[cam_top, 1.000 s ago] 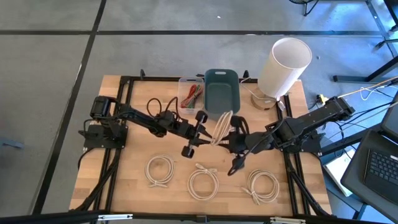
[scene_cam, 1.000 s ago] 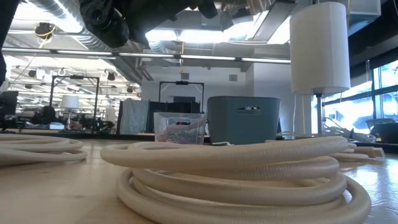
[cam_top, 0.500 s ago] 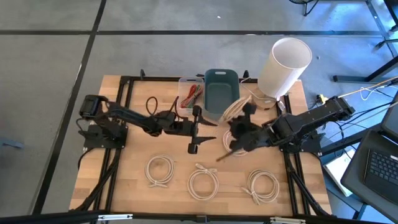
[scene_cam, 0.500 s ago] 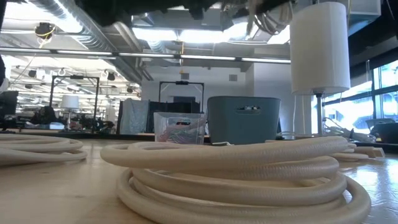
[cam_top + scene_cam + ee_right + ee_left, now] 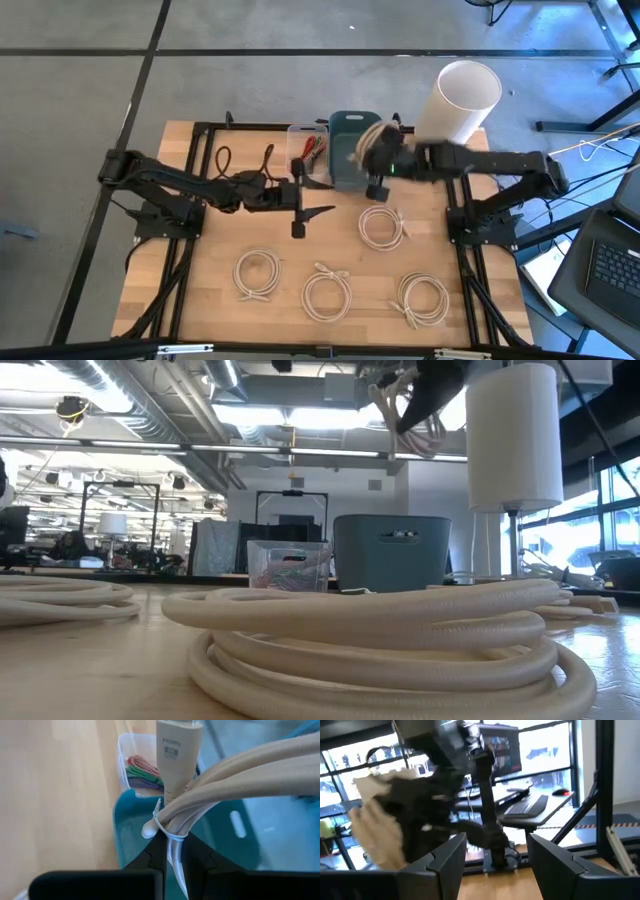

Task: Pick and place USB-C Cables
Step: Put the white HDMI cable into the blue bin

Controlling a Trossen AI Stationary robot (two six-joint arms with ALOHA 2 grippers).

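Right wrist view: cream coil (image 5: 215, 790) pinched in right hand (image 5: 172, 855), above teal bin (image 5: 145, 827).

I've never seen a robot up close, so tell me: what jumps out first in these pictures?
The right gripper holds a coiled cream cable above the teal bin at the table's far edge. The left gripper hangs open near the table's middle. Four more cream coils lie flat on the wooden table, three in a row along its near edge.
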